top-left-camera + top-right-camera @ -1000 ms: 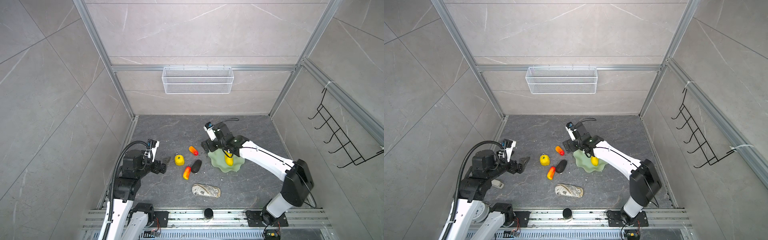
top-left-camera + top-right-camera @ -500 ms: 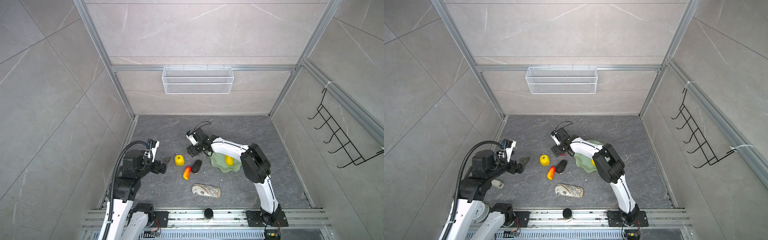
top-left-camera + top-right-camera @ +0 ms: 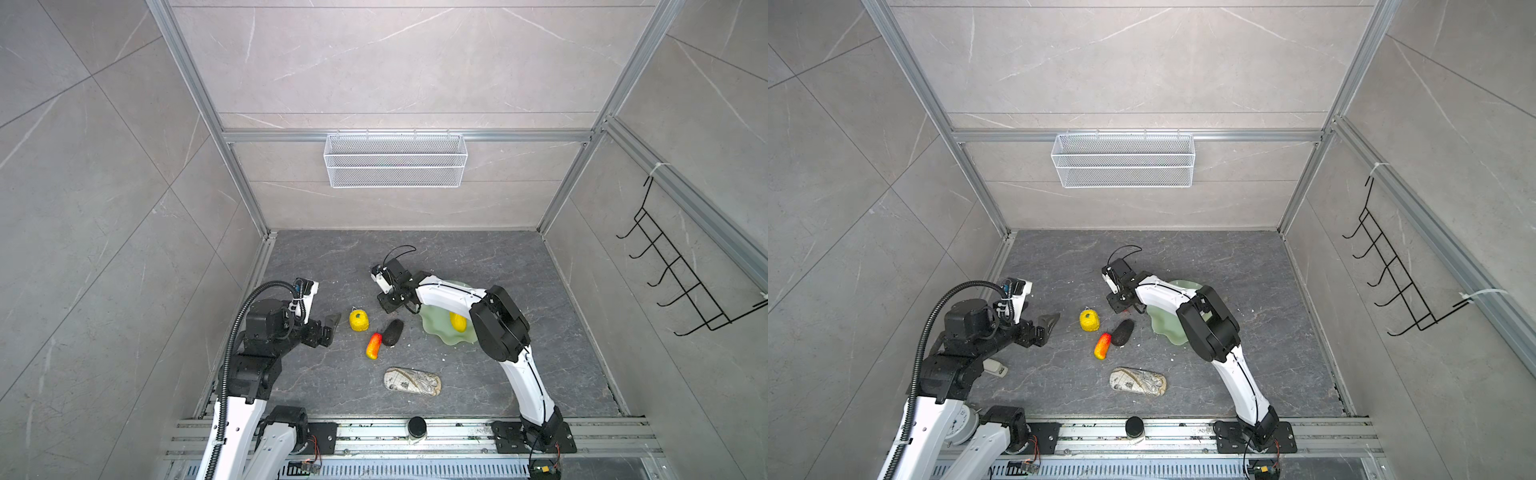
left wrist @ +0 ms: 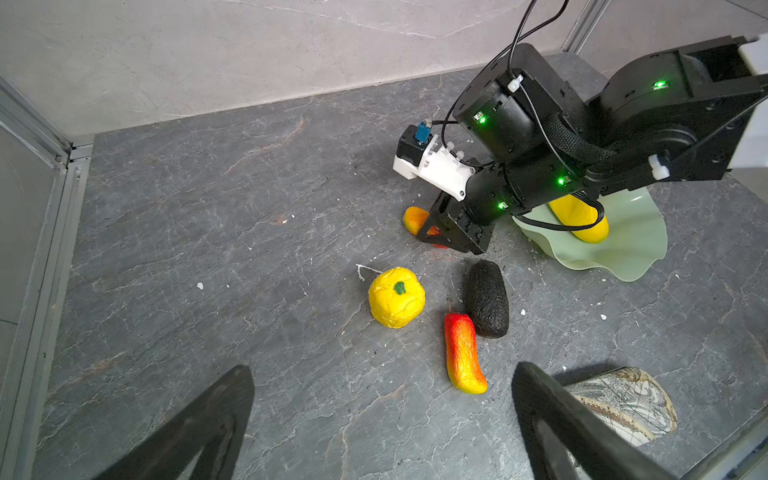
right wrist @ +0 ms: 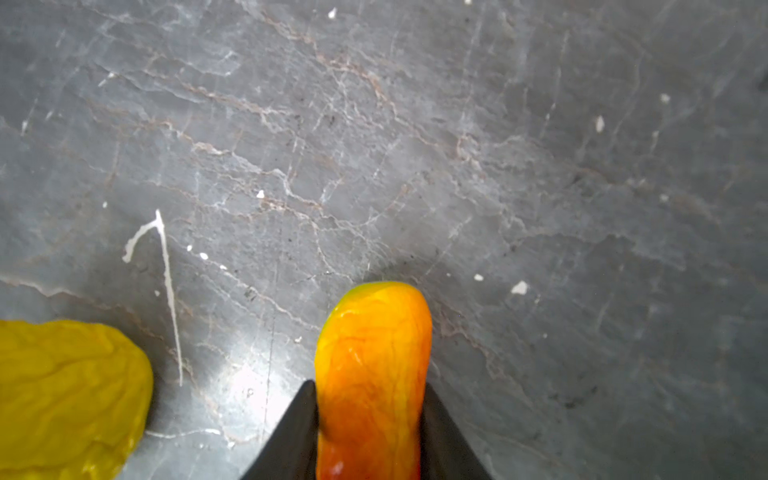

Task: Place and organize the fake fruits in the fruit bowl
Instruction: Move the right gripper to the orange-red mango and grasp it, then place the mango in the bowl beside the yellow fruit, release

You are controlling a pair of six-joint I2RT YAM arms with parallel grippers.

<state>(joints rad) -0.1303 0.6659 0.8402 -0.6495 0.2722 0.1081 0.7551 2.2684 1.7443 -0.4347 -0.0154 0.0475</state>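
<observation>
My right gripper [image 5: 369,388] is shut on a red-orange-to-yellow oblong fruit [image 5: 374,365], low at the floor just left of the mint-green fruit bowl [image 3: 440,336]; the left wrist view shows that fruit [image 4: 413,218] poking out from the right gripper [image 4: 440,235]. A long yellow fruit [image 3: 457,322] lies in the bowl. On the floor lie a round yellow fruit [image 3: 359,320], a black oval fruit [image 3: 392,332] and another red-orange fruit [image 3: 373,345]. Farther left, my left gripper [image 3: 329,328] hangs open over bare floor.
A beige patterned pouch [image 3: 412,381] lies near the front edge. A white wire basket [image 3: 395,160] hangs on the back wall and a black hook rack [image 3: 673,282] on the right wall. A black round cap [image 3: 417,427] sits on the front rail.
My right gripper moved left from above the bowl down to the oblong fruit beside it, and its jaws closed on that fruit. The left arm has not moved.
</observation>
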